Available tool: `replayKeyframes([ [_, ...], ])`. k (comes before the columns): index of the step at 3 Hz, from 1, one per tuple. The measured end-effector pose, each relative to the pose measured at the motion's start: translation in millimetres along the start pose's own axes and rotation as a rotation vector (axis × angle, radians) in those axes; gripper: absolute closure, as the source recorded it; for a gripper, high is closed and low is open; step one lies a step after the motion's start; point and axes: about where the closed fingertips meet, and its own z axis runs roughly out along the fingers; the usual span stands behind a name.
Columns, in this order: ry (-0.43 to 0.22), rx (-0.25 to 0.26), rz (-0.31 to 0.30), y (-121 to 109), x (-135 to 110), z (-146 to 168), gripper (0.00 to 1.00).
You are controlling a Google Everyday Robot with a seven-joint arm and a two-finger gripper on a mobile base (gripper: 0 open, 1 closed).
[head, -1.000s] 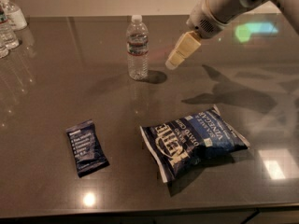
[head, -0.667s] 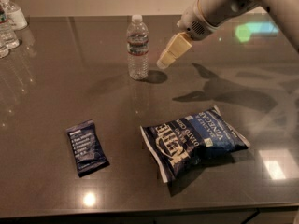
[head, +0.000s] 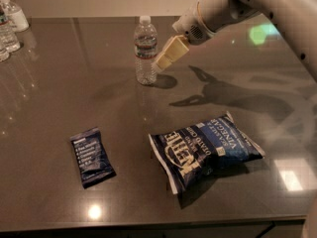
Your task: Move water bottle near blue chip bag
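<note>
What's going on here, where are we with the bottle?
The arm's pincer hangs just beside the upright water bottle, at the far side of the table. The blue chip bag lies flat nearer the front edge, well apart from the bottle. The move is not yet done.

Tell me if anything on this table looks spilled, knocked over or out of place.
Nothing stands out. The water bottle stands upright with its cap on, and no spill shows on the table. The blue chip bag lies flat, crinkled but not visibly torn. The gripper is close beside the bottle.
</note>
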Motion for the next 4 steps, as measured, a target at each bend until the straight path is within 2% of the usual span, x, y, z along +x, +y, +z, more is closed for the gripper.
replayKeyframes([
  [1,-0.061,-0.035,-0.016,8.9,-20.2,21.9,0.0],
  [2,-0.064,-0.037,-0.019,9.1,-21.7,23.7,0.0],
  [3,-0.065,-0.033,-0.04,0.6,-33.1,34.6,0.16],
  [4,-0.072,-0.037,-0.048,-5.5,-41.2,40.6,0.39],
])
